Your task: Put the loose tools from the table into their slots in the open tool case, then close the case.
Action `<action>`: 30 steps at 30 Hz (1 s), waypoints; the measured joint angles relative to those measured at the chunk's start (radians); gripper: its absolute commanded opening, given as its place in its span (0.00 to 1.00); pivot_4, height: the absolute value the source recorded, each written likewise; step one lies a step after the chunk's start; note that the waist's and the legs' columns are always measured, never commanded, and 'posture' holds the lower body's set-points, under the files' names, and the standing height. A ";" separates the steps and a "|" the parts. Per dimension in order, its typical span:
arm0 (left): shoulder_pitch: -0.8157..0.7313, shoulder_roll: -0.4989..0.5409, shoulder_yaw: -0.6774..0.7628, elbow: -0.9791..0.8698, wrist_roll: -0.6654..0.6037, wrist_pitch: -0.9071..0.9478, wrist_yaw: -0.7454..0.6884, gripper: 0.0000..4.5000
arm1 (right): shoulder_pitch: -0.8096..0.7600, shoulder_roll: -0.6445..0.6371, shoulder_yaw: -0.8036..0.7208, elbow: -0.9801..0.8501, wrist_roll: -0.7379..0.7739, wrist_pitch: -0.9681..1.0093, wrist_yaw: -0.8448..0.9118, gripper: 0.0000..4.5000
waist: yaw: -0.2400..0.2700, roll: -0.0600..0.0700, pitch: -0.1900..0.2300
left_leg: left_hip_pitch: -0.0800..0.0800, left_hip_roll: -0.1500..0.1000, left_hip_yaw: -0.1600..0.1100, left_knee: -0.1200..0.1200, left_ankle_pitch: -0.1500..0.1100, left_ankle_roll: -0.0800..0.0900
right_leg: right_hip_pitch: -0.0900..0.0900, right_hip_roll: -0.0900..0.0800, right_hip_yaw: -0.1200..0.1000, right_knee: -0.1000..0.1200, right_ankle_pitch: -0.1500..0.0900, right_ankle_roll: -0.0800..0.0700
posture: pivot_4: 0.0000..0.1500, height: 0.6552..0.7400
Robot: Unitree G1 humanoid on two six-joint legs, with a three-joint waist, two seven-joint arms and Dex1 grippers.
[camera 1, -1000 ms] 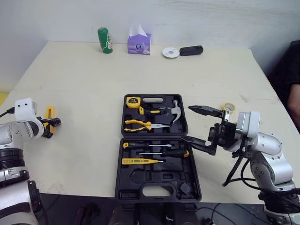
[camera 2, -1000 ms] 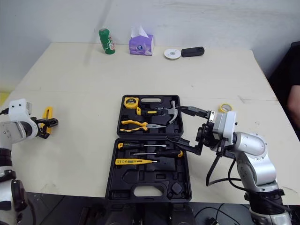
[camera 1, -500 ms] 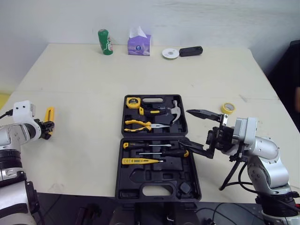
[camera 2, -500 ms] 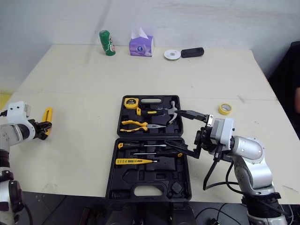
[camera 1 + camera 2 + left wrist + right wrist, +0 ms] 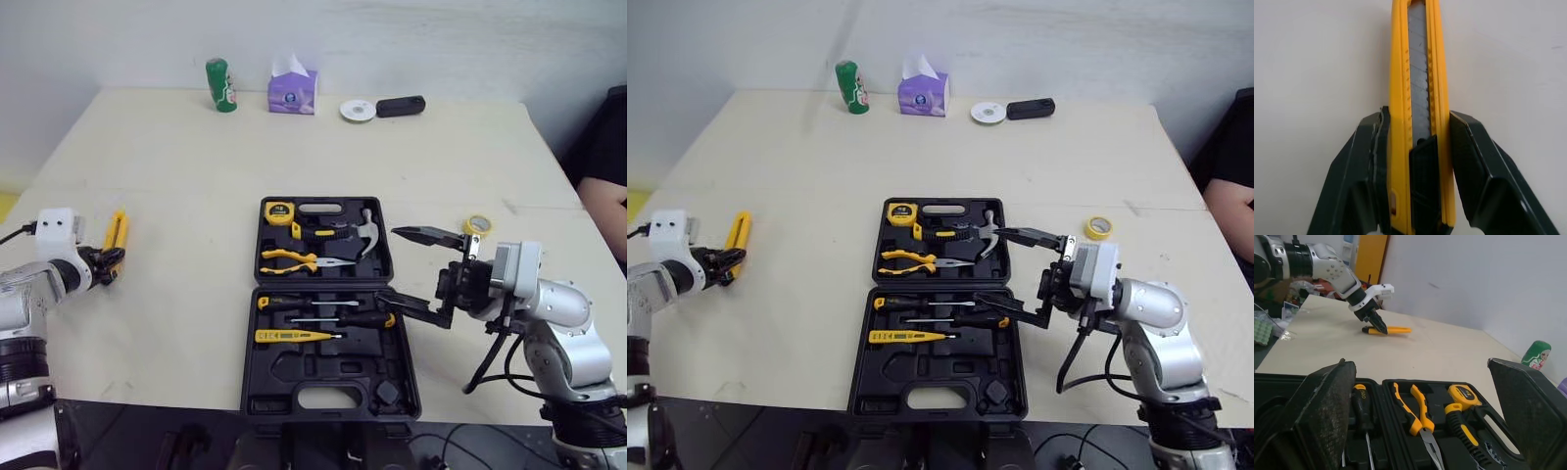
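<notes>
Well left of the tool case (image 5: 323, 380), the utility knife (image 5: 119, 231) is clamped near 1 end by the left gripper (image 5: 104, 262), while the right gripper (image 5: 390, 261) is held open at the case's right edge; the knife could be levered loose by this off-centre grip.

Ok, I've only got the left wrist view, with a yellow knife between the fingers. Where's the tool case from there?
Observer: The open tool case lies mid-table, well to the right of the left gripper and its knife.
Operator: And the other gripper?
Observer: The right gripper is open and empty, at the case's right edge.
Operator: Anything else loose?
Observer: A roll of yellow tape lies on the table, right of the case.
</notes>
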 measured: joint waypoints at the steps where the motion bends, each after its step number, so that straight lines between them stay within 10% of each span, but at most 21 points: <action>1: 0.011 0.000 0.003 -0.044 -0.017 -0.024 -0.033 0.28 | 0.001 -0.009 -0.005 0.000 0.002 0.001 0.005 1.00 | 0.000 0.000 0.000 | -0.002 0.000 0.000 0.001 0.000 0.001 | -0.001 0.000 0.000 0.000 0.000 0.000 | 1.00 1.00; 12: 0.060 0.042 -0.124 -0.437 -0.177 -0.208 -0.483 0.28 | 0.126 -0.053 -0.086 0.009 0.012 -0.008 0.046 1.00 | 0.000 0.000 0.000 | -0.010 0.000 0.001 0.008 0.004 0.008 | -0.008 0.001 0.000 0.000 0.000 0.000 | 1.00 1.00; 30: -0.013 0.002 -0.618 -0.872 -0.215 -0.035 -0.562 0.28 | 0.378 -0.164 -0.205 -0.092 0.032 0.036 0.087 1.00 | 0.010 0.001 0.001 | -0.010 0.000 0.000 0.010 0.005 0.009 | -0.006 0.001 0.001 0.000 0.000 0.001 | 1.00 1.00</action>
